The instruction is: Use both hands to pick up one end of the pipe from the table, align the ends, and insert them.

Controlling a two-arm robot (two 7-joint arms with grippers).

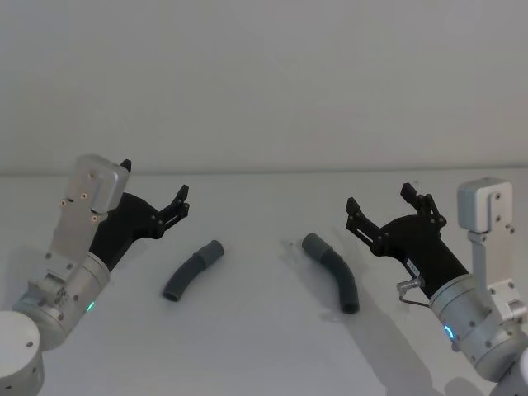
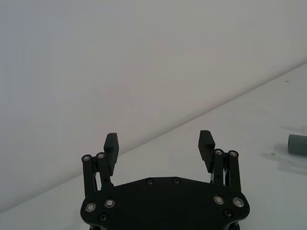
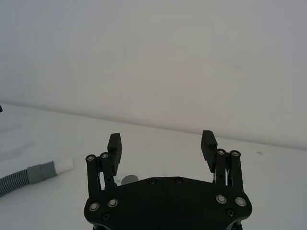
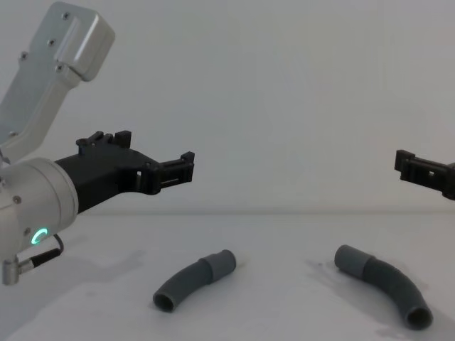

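Task not begun: left hose piece and right hose piece lie apart on the worktop; left gripper and right gripper hover wide open, empty.

table: bears left hose piece at 9 o'clock of centre, right hose piece at 3 o'clock, well apart | left gripper: above table, 11 o'clock of left hose piece, apart | right gripper: 1 o'clock of right hose piece, apart

Our left gripper hangs over the table, fingers spread wide; a grey cuff lies at its two o'clock.
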